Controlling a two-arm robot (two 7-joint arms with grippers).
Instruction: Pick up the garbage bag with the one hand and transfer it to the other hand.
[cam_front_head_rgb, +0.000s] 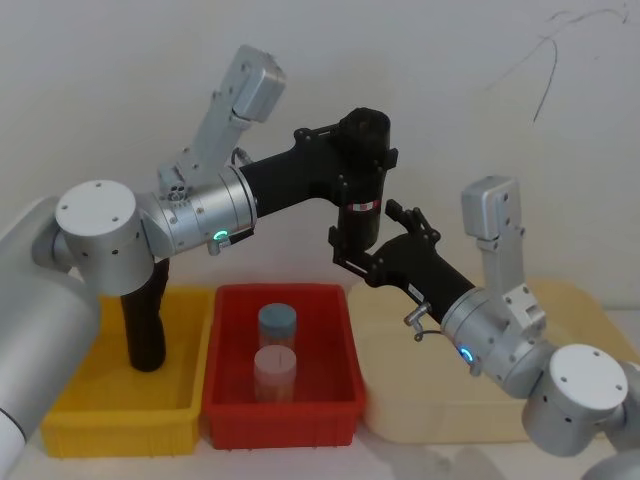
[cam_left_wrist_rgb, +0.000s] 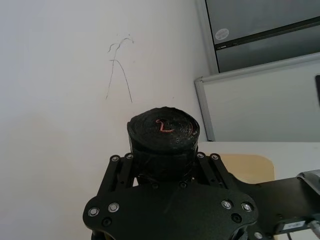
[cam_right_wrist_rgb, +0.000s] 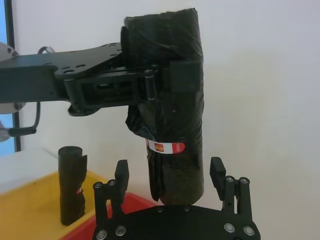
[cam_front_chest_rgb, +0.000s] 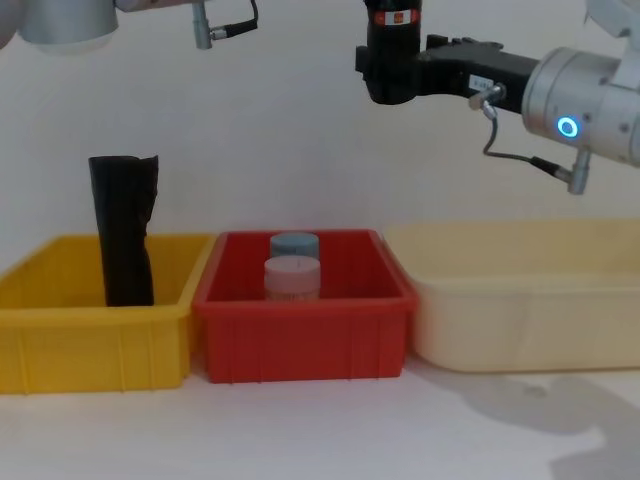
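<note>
Risk: left gripper (cam_right_wrist_rgb: 165, 82) clamps garbage bag (cam_right_wrist_rgb: 172, 40), right gripper (cam_right_wrist_rgb: 170, 172) splayed astride its base, so premature release drops it toward red bin (cam_front_head_rgb: 282, 291)

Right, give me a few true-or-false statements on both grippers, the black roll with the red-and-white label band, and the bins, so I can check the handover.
1. The left gripper is shut on the smooth black garbage bag roll, which is upright in the air. True.
2. The right gripper is shut on the roll's lower end. False: its fingers stand open on either side of that end.
3. The red plastic bin holds a blue-topped container and a pale-topped container. True.
4. The plain black roll lies flat in the red bin. False: it stands upright in the yellow plastic bin.
</note>
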